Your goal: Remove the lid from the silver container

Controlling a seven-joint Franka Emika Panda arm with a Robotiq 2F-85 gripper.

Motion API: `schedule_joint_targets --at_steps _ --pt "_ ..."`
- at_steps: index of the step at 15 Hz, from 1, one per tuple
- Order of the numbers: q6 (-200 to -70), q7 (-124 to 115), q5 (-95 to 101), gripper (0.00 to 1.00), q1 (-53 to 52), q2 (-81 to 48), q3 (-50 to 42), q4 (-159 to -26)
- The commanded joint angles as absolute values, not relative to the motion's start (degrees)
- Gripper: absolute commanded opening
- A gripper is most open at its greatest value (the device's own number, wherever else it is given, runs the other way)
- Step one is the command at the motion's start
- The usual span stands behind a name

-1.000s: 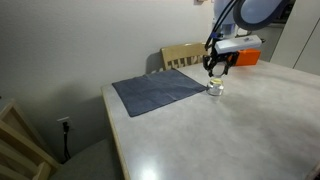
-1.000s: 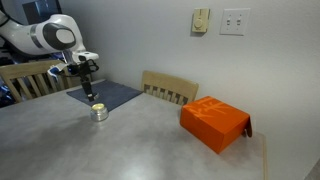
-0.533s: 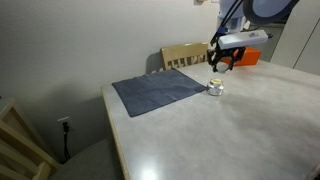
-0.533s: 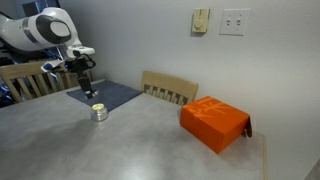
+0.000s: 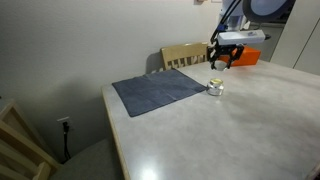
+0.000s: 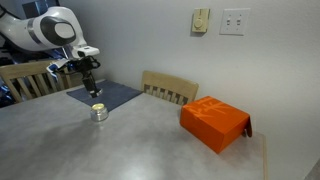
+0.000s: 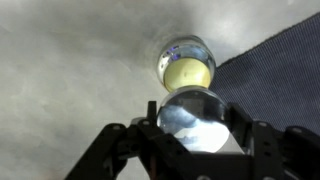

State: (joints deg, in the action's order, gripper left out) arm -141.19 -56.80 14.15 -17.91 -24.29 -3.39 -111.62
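My tool [image 5: 220,63] has gone up since a second ago, when it was low down right over the silver container [image 5: 215,88]. Now it hangs above it at the upper right of the frame, and the silver container sits open on the smooth pale counter [image 5: 200,135], just beside a corner of the soft dark blue cloth [image 5: 160,90]. In the wrist view my tool pinches the lid [image 7: 195,118], a flat round shiny disc low in the middle, and the little round silver container shows its yellow inside just above it.
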Motion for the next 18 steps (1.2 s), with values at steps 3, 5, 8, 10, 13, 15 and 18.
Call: schedule_joint_targets --at_steps 3,5,8,10,13,15,18 --pt "-155.97 -57.51 11.53 0.44 -13.82 -14.47 -3.68 -119.80" --pt "-157.26 -56.05 10.08 0.44 -12.39 -12.03 -3.49 -121.45" --pt "-144.53 -57.43 8.54 0.44 -10.80 -9.39 -4.21 -121.12" --pt "-137.38 -61.63 11.80 0.44 -10.05 -8.30 -5.13 -120.65" --pt "-134.50 -62.37 9.01 0.44 -7.88 -6.93 -3.59 -120.68" --pt "-134.82 -62.32 10.56 0.69 -7.58 -8.33 -3.42 -119.33" --pt "-134.80 -62.42 9.97 0.69 -7.49 -7.99 -3.07 -119.38"
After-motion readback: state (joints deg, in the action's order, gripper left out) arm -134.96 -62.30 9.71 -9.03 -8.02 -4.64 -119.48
